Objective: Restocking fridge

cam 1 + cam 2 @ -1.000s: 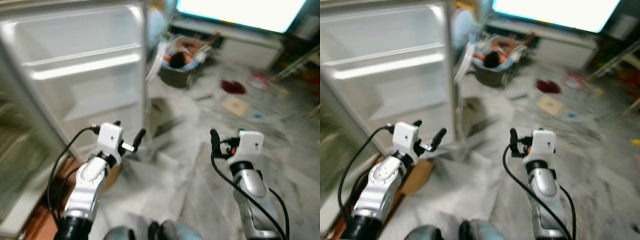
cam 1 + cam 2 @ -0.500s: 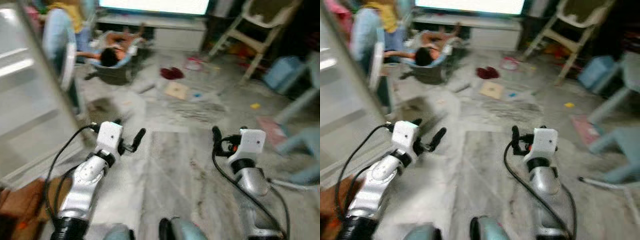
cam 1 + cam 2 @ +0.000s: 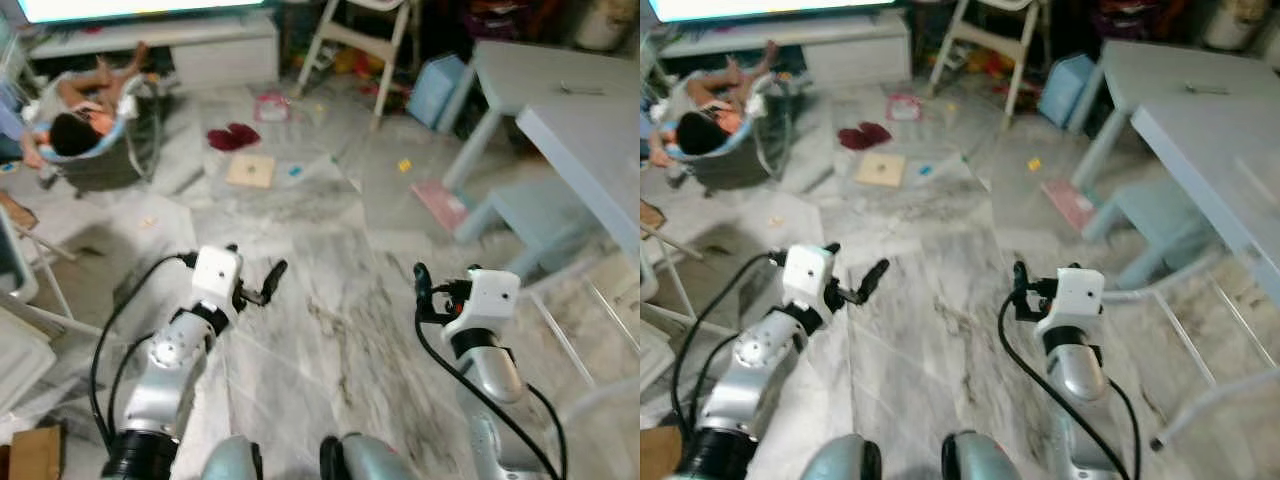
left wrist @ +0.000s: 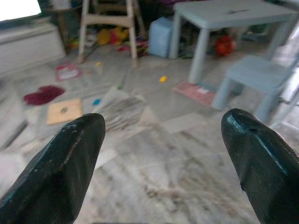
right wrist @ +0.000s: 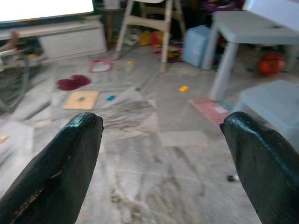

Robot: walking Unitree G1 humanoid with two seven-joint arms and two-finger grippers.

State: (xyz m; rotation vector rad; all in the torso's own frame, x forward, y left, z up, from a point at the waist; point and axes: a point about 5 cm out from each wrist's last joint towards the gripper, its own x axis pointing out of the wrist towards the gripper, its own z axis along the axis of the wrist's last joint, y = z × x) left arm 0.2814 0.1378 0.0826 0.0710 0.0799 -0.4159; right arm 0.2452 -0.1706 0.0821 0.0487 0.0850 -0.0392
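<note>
Fridge: lower corner of its open white door (image 3: 14, 352) at lower-left edge, cardboard box (image 3: 34, 455) just below it. Left gripper (image 4: 163, 121) and right gripper (image 5: 161, 120) raised over marble floor (image 3: 340, 340), fingers spread wide, nothing between. Blue table (image 3: 570, 95) upper right, stool (image 3: 525, 205) beside it. Person (image 3: 75, 115) lying in bouncer, upper left.

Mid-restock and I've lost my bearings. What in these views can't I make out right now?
- Fridge: only the lower corner of its open door shows, so its contents are unknown.
- Box: left eye view, cut off by the bottom edge.
- Table: cut off by the right edge; the item on top is too small to identify.
- Toys by the high chair: left wrist view, blurred.
- Left gripper and right gripper: open, empty.
</note>
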